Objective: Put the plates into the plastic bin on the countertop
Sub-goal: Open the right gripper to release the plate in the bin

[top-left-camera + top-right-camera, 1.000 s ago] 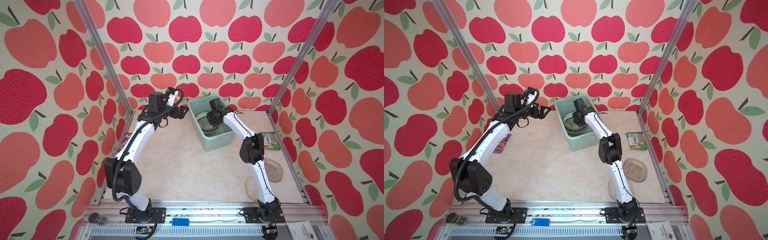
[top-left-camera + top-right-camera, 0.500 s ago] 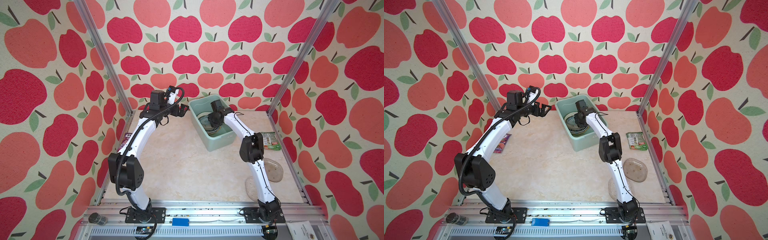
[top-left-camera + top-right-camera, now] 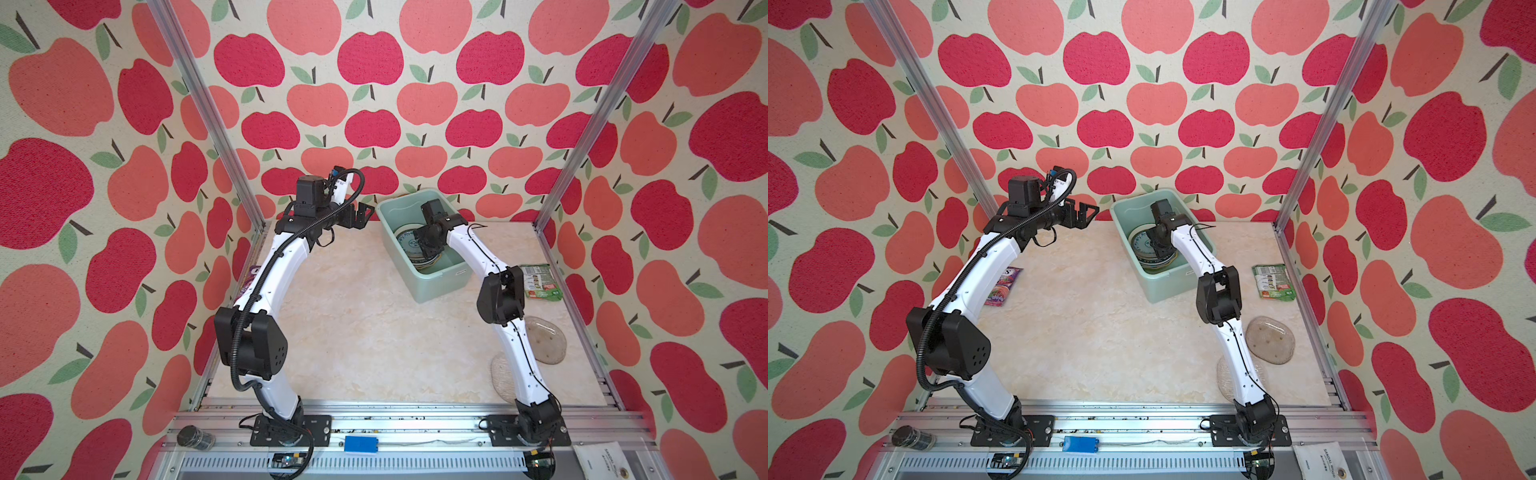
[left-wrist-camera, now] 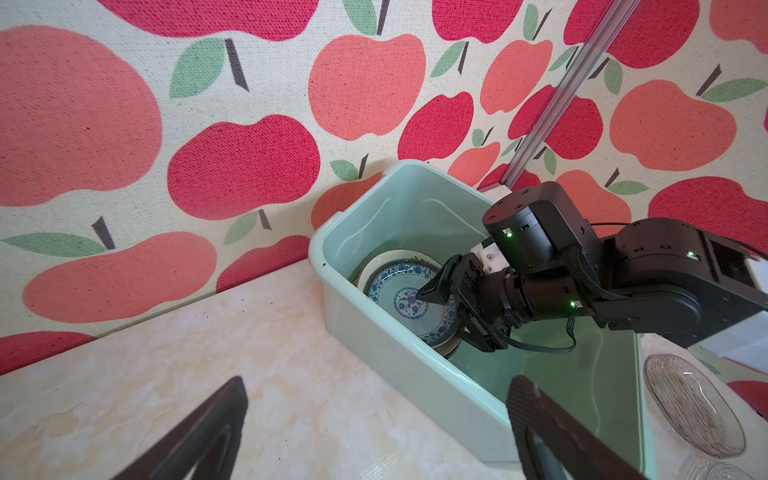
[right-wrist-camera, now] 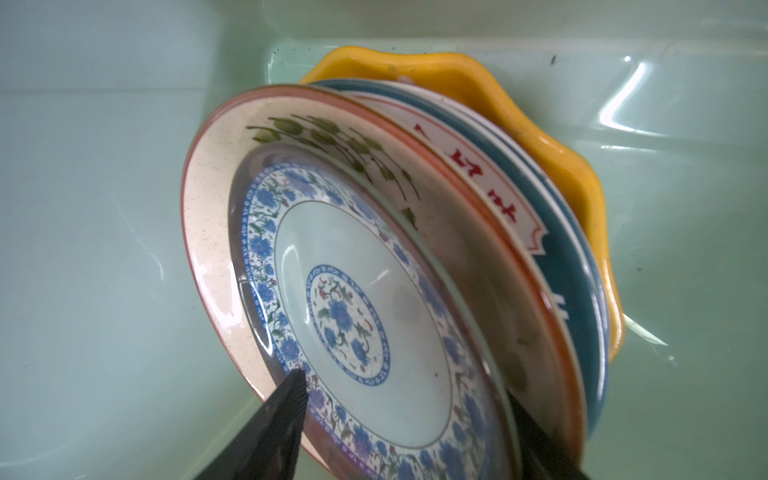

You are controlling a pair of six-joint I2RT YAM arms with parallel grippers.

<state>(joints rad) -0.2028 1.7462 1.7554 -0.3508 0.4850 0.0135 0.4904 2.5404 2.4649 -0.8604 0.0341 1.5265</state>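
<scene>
On the countertop [image 3: 353,332], a plate stack [image 3: 409,245] is being kept in the bin [image 3: 419,286] under the right gripper [image 5: 407,390], fingers [image 5: 270,436] parted; two glass plates [image 3: 1271,338] are being left outside the bin, the left gripper [image 3: 360,212] being held wide beside it.

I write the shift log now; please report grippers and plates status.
Left gripper open, beside bin. Right gripper open over blue plate, atop stack in bin. Two glass plates on counter, not yet binned; right arm covers one.
</scene>
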